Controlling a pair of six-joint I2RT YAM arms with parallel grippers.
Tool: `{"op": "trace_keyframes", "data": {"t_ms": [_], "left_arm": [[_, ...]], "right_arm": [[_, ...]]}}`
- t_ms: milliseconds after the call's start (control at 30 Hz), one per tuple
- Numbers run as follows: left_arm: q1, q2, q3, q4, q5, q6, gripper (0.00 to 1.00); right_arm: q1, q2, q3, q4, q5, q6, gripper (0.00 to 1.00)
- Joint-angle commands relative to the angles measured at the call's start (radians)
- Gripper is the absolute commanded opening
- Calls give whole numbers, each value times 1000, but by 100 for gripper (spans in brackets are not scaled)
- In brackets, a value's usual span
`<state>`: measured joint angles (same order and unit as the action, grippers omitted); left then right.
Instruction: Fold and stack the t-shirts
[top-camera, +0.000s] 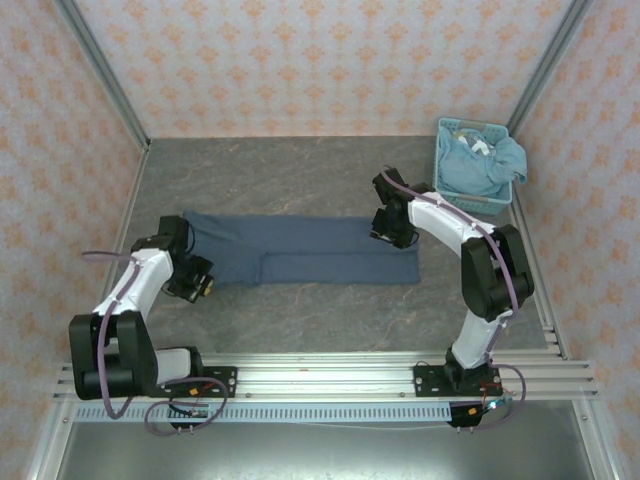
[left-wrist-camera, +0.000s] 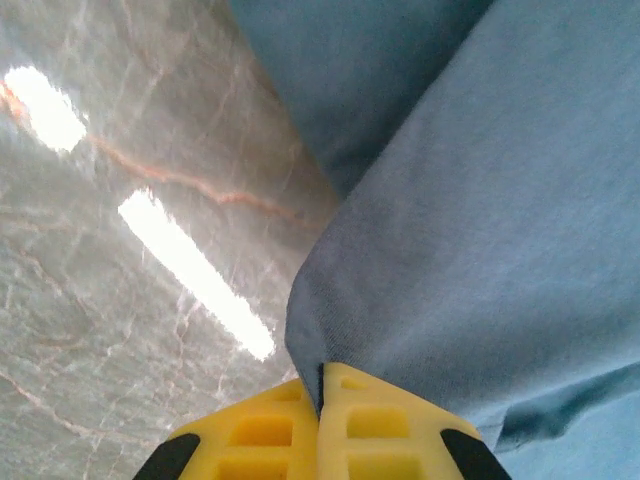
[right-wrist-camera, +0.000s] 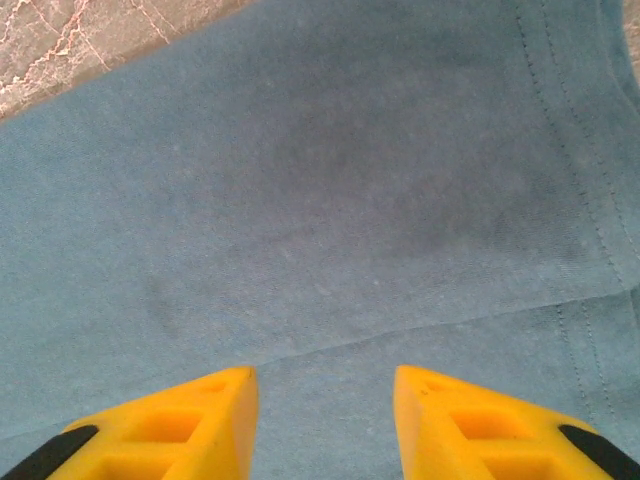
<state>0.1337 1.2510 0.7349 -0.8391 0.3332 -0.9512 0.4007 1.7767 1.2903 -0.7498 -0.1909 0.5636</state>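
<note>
From the top view, the dark t-shirt (top-camera: 300, 250) lies flat on the grey table (top-camera: 300, 170) as a long folded band. It runs from 9 o'clock to 3 o'clock across the middle. The left gripper (top-camera: 198, 277) sits at the band's 9 o'clock end, on its near corner. The right gripper (top-camera: 392, 228) is down at the 3 o'clock end, over the far edge of the cloth. In the table's 1 o'clock corner stands a light blue basket (top-camera: 472, 200). The lighter t-shirts (top-camera: 480, 160) are heaped inside it, and one drapes over its 3 o'clock rim.

In the left wrist view, the left gripper (left-wrist-camera: 320, 400) is clenched, its yellow fingers (left-wrist-camera: 390, 430) pressed together. A corner of the dark t-shirt (left-wrist-camera: 470, 220) is pinched between the tips. The cloth rises from the tips toward 1 o'clock. Marbled table (left-wrist-camera: 120, 330) shows from 7 o'clock round to 11 o'clock.

In the right wrist view, the right gripper (right-wrist-camera: 322, 400) is released, with its two yellow fingers (right-wrist-camera: 200, 420) standing apart and nothing gripped between them. The dark t-shirt (right-wrist-camera: 330, 200) spreads flat beneath them, with a fold line crossing just ahead of the tips and a stitched hem at 2 o'clock. A sliver of table (right-wrist-camera: 80, 40) shows at 11 o'clock.
</note>
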Motion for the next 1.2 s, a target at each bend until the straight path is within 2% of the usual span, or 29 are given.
{"op": "trace_keyframes", "data": {"t_ms": [0, 133, 267, 633, 933, 1167], "left_arm": [[-36, -47, -74, -23, -12, -50, 0], [-45, -87, -108, -50, -68, -48, 0], [-45, -51, -76, -41, -139, 5, 0], [-45, -14, 163, -97, -339, 103, 0], [-45, 39, 257, -30, -381, 221, 0], [-44, 117, 209, 56, -485, 298, 0]], "right_arm": [[10, -33, -18, 7, 13, -3, 40], [14, -26, -22, 13, 7, 1, 39], [19, -21, -20, 12, 1, 0, 39], [20, -42, -28, 2, 6, -8, 39], [20, -43, -29, 7, 3, -6, 39], [20, -50, -43, 3, 3, -8, 39]]}}
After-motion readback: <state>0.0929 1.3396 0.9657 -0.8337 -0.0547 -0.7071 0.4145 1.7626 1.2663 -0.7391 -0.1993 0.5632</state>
